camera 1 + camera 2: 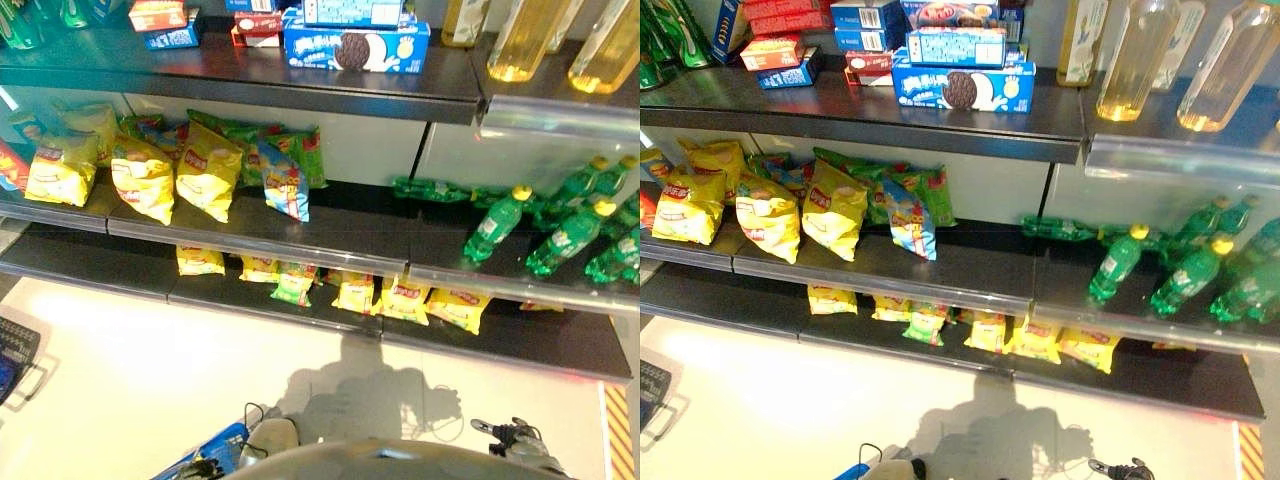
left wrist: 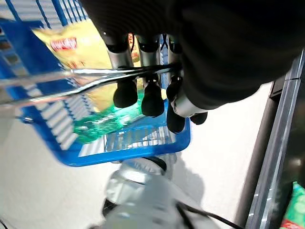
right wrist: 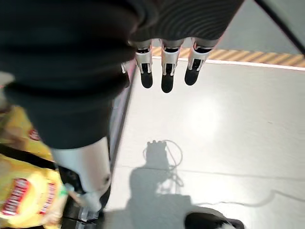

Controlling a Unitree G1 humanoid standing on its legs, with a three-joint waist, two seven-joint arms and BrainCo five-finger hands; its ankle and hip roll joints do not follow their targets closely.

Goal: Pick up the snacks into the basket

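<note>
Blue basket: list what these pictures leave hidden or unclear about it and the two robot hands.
- Blue basket: in the left wrist view, the left robot hand, curled round its metal handle, covers part of the inside, so the number of packets cannot be told.
- Green bottle in the basket: blurred, kind unclear.
- Yellow chip bag: it is partly covered by the left hand.
- Right robot hand: its thumb shows below the dark cover; fingers hang straight over the floor.
</note>
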